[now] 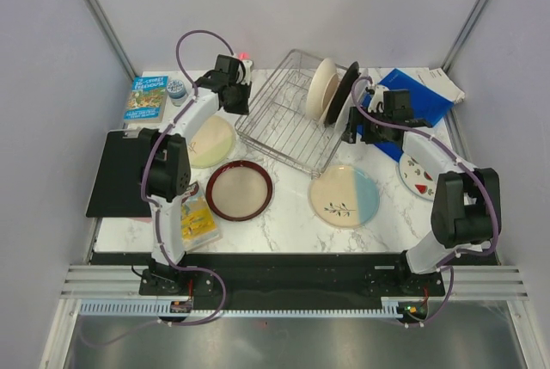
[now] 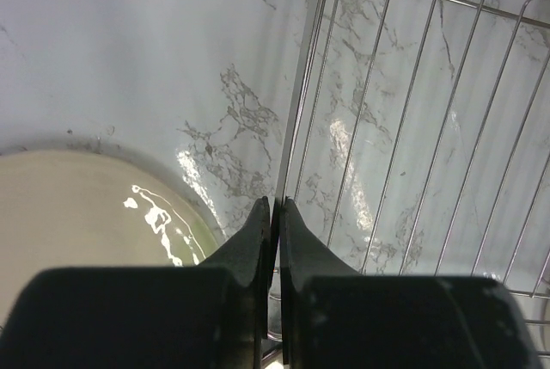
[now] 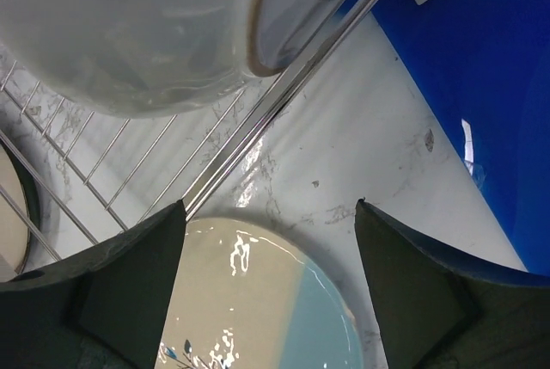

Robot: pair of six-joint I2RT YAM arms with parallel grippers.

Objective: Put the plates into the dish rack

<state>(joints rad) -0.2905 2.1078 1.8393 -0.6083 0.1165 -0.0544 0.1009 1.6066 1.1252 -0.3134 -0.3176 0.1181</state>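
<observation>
The silver wire dish rack (image 1: 288,124) stands at the back centre, with a plain cream plate (image 1: 324,87) and a black plate (image 1: 347,94) upright in its right end. My left gripper (image 1: 237,99) is shut on the rack's left rim wire (image 2: 296,102), pinched between the fingertips of that gripper (image 2: 275,207). My right gripper (image 1: 359,131) is open and empty, hanging beside the rack's right side over the far edge of the cream-and-light-blue plate (image 3: 266,309). The pale yellow plate (image 1: 210,141), dark-red-rimmed plate (image 1: 239,190), cream-and-light-blue plate (image 1: 344,195) and white plate with red shapes (image 1: 419,175) lie flat on the table.
A blue folder (image 1: 421,94) with a white paper (image 1: 443,83) lies at the back right. A book (image 1: 146,98) and a small blue-topped tin (image 1: 176,89) sit at the back left. A black board (image 1: 120,171) and a yellow packet (image 1: 199,221) lie on the left.
</observation>
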